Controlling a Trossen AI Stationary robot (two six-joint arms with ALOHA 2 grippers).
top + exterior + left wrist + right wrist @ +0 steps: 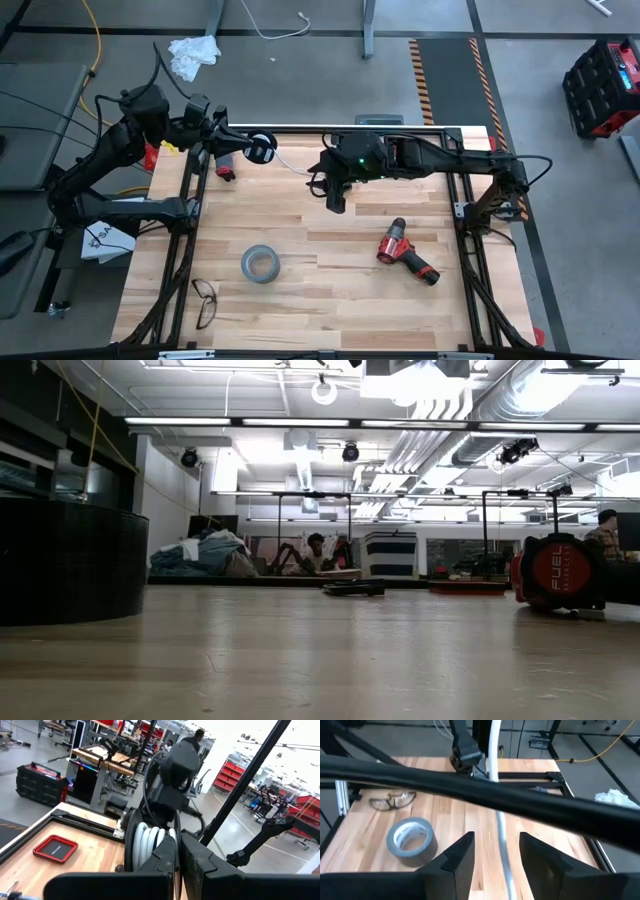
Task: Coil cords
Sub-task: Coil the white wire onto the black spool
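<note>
The cord is a thin white cable (292, 165) wound partly onto a small black round disc (263, 149). My left gripper (252, 147) holds the disc, shut, above the table's far left part. From the disc the cable runs toward the table's middle, where my right gripper (335, 200) hovers. In the right wrist view the cable (504, 847) passes between the right gripper's (496, 840) open fingers, which stand on either side of it without touching. The left wrist view shows white coils (149, 842) on the disc just beyond my left gripper (177, 845). My left gripper pinches the disc's thin rim (177, 827) between its two shut fingers (165, 857). The fingers come at it about level, from the table's left side. The disc stands on edge, lifted clear of the table, and the cable trails off it toward the right gripper.
A grey tape roll (259, 263) lies near the table's middle front, glasses (205, 300) at the near left, and a red drill (405, 255) right of centre. A small red thing (225, 172) sits under the left arm. Black frame rails (190, 215) border the table.
</note>
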